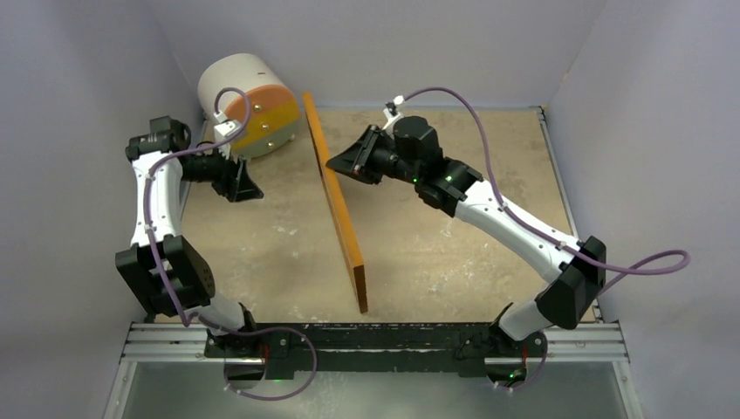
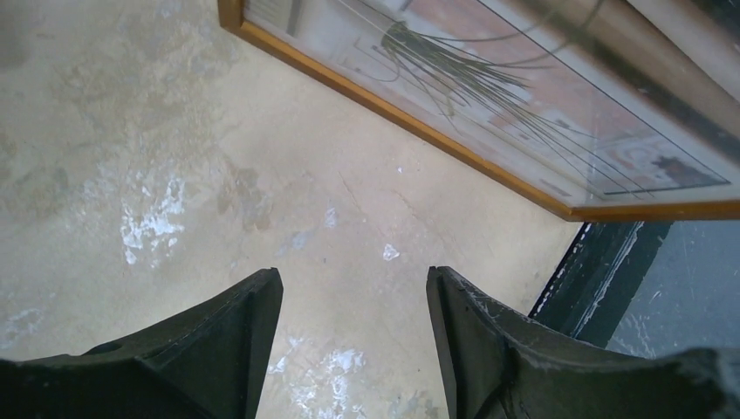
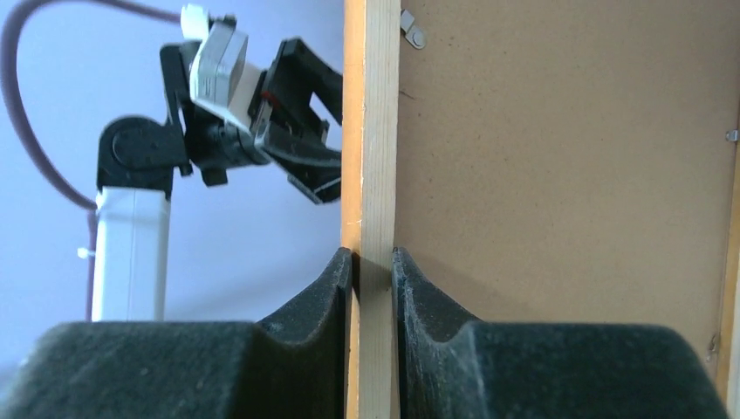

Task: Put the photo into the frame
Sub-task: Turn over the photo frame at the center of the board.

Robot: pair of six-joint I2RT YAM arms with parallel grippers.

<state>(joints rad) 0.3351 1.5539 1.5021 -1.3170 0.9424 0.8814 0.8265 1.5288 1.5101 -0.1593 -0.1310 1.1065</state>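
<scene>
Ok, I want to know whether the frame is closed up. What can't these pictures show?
Top view: the frame stands edge-on, hiding glass and back.
Left wrist view: the photo is cut off at the top edge, veiled by reflections.
Right wrist view: the backing board is cut off at top and bottom.

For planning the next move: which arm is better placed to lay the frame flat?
Right. The right fingers pinch the upright frame at its edge; the left fingers are open, empty, apart from it.
</scene>
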